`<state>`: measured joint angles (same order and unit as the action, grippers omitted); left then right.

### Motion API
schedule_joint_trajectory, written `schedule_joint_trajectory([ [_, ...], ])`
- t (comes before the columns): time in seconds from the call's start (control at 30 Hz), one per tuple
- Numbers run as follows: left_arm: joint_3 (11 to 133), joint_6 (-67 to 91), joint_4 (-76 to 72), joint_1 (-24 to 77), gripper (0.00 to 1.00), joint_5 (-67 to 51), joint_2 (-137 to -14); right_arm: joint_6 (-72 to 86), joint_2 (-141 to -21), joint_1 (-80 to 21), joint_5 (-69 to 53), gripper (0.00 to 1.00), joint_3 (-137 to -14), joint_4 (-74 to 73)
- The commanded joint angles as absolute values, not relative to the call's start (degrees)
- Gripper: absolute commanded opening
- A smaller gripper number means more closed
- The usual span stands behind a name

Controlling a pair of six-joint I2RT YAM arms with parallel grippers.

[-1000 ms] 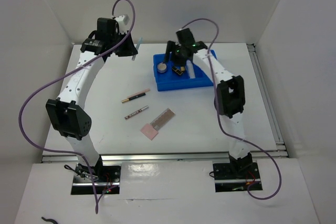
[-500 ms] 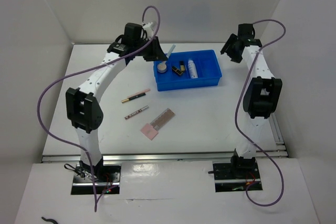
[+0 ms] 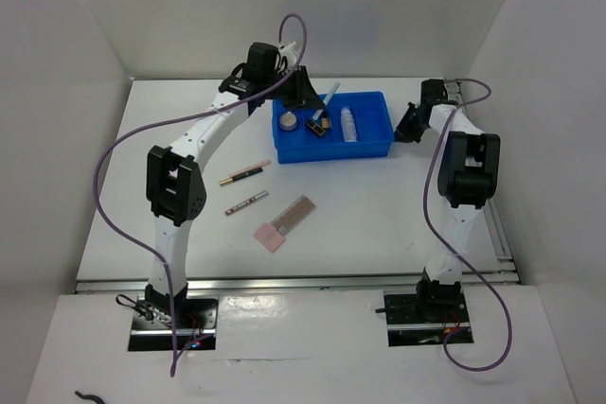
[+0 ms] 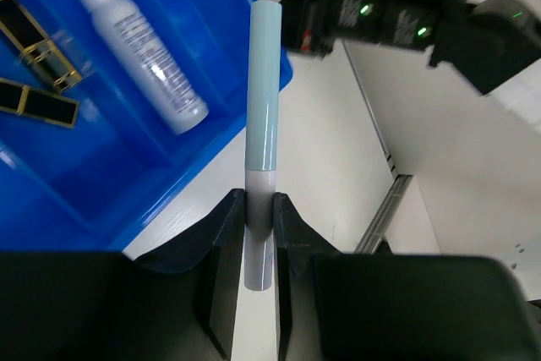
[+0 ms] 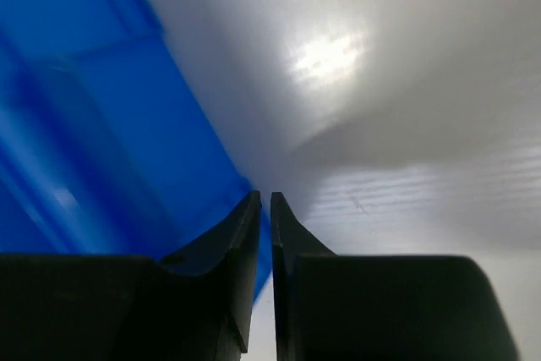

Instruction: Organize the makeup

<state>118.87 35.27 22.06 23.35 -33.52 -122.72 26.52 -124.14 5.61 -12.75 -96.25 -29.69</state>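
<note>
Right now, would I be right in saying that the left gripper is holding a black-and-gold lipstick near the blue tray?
Not quite. The left gripper is near the blue tray, but it holds a slim pale-blue tube, not a lipstick. The left wrist view shows this. The black-and-gold lipsticks lie inside the tray.

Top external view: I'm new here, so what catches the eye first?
The bright blue plastic tray toward the back of the white table stands out. Above its far edge, the left gripper clamps a slim pale-blue tube. Three slim pencils and a flat pink palette lie loose in front.
</note>
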Motion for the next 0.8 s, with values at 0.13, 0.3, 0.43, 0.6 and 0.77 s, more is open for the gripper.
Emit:
schedule_joint_trajectory([
  [0.13,121.20,37.70,16.70,24.96,0.00,-36.39,-124.62,27.16,-111.64,0.80,-15.64,0.16,-84.49,-25.49],
  [0.3,125.94,38.23,16.18,28.37,0.00,-35.07,-129.19,26.63,-105.48,0.87,-11.43,0.16,-79.37,-27.77],
  [0.43,131.74,43.23,12.06,29.71,0.00,-33.14,-137.00,28.73,-98.03,2.11,-6.34,0.17,-76.48,-30.49],
  [0.6,132.36,54.73,2.39,30.84,0.00,-30.24,-142.28,29.36,-88.08,2.64,-3.35,0.17,-71.90,-32.77],
  [0.77,135.69,60.02,-0.62,31.38,0.00,-23.48,-147.03,28.31,-79.12,3.78,-3.34,0.19,-69.44,-36.55],
])
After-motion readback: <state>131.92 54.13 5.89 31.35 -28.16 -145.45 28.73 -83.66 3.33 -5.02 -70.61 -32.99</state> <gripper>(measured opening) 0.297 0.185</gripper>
